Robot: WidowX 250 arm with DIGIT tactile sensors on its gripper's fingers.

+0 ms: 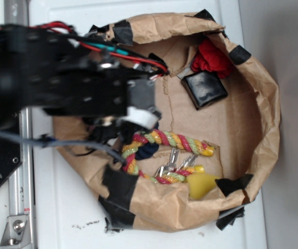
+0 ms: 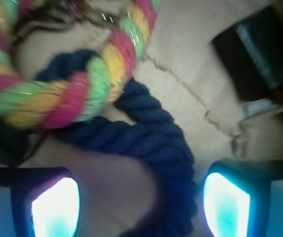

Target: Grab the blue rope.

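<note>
Blue rope (image 2: 151,138) lies on the brown paper, partly under the striped rope ring (image 2: 77,94). Both fingers (image 2: 55,205) are wide apart, one on each side of it.

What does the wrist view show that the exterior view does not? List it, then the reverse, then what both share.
Only the wrist view shows the gripper with its two fingers open and the blue rope running between them. Only the exterior view shows the whole paper basket, the red fuzzy bundle, the yellow cone and the arm. Both show the striped rope ring lying over the blue rope, and the black square object.
</note>
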